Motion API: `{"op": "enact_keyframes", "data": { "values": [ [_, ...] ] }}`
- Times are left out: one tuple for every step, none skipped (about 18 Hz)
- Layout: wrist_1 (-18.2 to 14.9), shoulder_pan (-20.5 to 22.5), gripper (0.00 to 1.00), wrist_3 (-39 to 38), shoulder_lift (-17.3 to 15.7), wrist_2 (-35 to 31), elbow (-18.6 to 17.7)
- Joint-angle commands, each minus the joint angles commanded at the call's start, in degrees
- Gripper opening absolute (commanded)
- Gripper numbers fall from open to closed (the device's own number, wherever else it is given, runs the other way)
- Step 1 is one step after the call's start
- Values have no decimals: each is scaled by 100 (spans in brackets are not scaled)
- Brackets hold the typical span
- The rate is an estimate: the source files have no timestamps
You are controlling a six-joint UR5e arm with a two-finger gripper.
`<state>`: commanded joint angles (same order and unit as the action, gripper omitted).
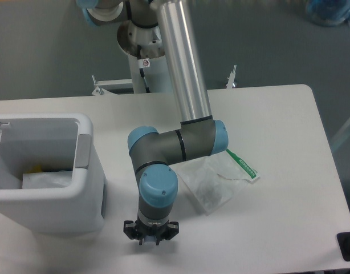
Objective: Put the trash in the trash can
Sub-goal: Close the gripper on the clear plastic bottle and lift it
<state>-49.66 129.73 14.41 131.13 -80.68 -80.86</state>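
Fixed camera, crinkled clear plastic bag (212,184) with green-striped edge flat on white counter (277,142) right of arm, white bin (86,171) at left, gripper (150,234) pointing down near front, jaws partly closed.

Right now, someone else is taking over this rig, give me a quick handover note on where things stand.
Gripper: pointing down at the table's near edge, beside the trash can; fingers partly closed.
Plastic bag: flat on the table, right of the arm, untouched.
Bottle: partly visible, a pale blue end between the fingers.
Done: some items already lie in the can.
Left: bag, at least.
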Motion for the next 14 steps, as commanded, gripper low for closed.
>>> {"op": "enact_keyframes", "data": {
  "values": [
    [0, 0, 49, 17, 0, 0, 17],
    [0, 0, 49, 18, -9, 0, 26],
    [0, 0, 49, 35, -17, 0, 44],
    [0, 0, 49, 35, -9, 0, 44],
    [0, 0, 40, 18, -9, 0, 44],
    [0, 0, 39, 18, -17, 0, 27],
    [0, 0, 39, 26, -18, 0, 18],
    [0, 0, 38, 26, -18, -9, 18],
    [0, 0, 37, 26, -18, -17, 0],
    [0, 0, 37, 26, -18, -9, 0],
    [0, 0, 37, 26, -26, -9, 0],
    [0, 0, 37, 26, -18, -17, 9],
    [0, 0, 37, 35, -26, -9, 18],
    [0, 0, 37, 35, -18, -9, 26]
  ]
}}
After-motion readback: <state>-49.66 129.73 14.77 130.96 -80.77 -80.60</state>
